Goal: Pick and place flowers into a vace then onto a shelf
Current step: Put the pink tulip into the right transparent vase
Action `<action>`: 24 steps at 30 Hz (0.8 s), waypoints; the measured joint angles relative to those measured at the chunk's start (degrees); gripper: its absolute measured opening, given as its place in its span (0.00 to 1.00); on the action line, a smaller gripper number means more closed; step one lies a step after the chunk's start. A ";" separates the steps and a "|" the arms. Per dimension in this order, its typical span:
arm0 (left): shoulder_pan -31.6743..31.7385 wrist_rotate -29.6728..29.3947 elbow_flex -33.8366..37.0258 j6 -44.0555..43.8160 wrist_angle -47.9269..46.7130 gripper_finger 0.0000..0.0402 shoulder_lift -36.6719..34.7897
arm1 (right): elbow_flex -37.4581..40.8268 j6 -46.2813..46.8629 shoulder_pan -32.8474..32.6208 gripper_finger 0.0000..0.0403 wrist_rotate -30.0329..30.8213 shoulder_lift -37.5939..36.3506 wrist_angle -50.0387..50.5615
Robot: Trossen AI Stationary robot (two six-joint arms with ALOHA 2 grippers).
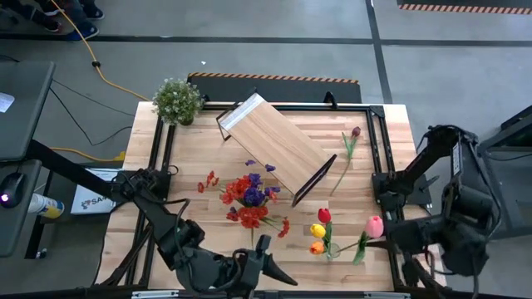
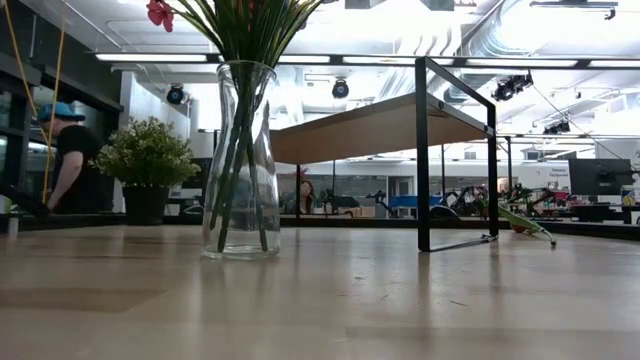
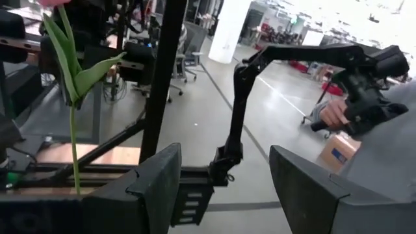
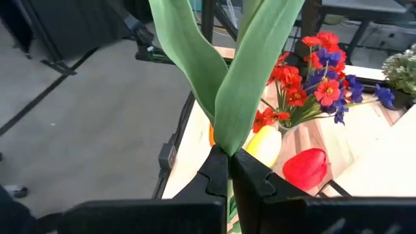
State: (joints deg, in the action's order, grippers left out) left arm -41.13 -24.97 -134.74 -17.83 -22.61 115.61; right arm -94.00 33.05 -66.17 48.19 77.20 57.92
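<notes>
Pinching a pink tulip's green stem point(image 4: 227, 97), right pincer point(image 4: 229, 170) pressed together, stem upright; clear glass vase point(image 2: 240, 160) of red and purple flowers point(image 1: 249, 198) lies desk-centre, toward the spread, empty left pincer point(image 3: 221, 175).

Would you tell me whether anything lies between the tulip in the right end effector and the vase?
Yes: between the right end effector, shut on the pink tulip, and the vase, a red tulip, yellow tulip and orange tulip stand on the table.

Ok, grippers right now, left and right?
Left gripper: open, holding nothing.
Right gripper: shut on the pink tulip, by its stem.
</notes>
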 joint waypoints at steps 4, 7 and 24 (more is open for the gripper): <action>-0.63 -0.87 0.00 -0.31 -1.00 0.66 0.00 | 0.00 1.66 0.00 0.00 2.06 2.43 0.00; -1.45 -2.34 0.00 -0.43 -2.59 0.66 -0.07 | 0.00 2.76 0.00 0.00 2.28 3.99 0.50; -11.34 -24.17 -0.02 -0.58 -8.07 0.66 -1.99 | 0.02 16.14 -3.06 0.00 9.35 5.39 11.47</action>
State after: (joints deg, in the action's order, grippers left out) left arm -52.47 -49.14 -134.76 -18.41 -30.68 113.62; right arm -93.97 49.19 -69.23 57.54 82.59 69.39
